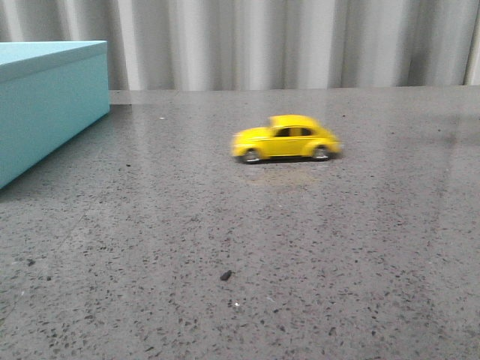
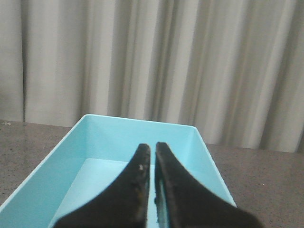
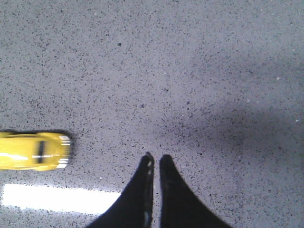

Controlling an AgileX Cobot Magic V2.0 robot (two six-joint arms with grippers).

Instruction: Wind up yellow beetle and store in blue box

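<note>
The yellow beetle (image 1: 286, 139) stands on its wheels mid-table, side-on and motion-blurred. In the right wrist view the beetle (image 3: 33, 151) lies at the frame's edge, partly cut off. My right gripper (image 3: 156, 158) hovers over bare table well apart from the car, jaws shut with only a hairline gap and nothing held. The blue box (image 1: 46, 101) sits at the far left of the table. In the left wrist view the blue box (image 2: 102, 142) is open and empty, with my left gripper (image 2: 153, 147) shut above its inside. Neither gripper appears in the front view.
The grey speckled table (image 1: 300, 247) stretches around the car. A small dark speck (image 1: 225, 275) lies near the front. Grey curtains (image 1: 285, 41) hang behind the table's far edge. A bright reflection strip (image 3: 57, 198) shows on the tabletop.
</note>
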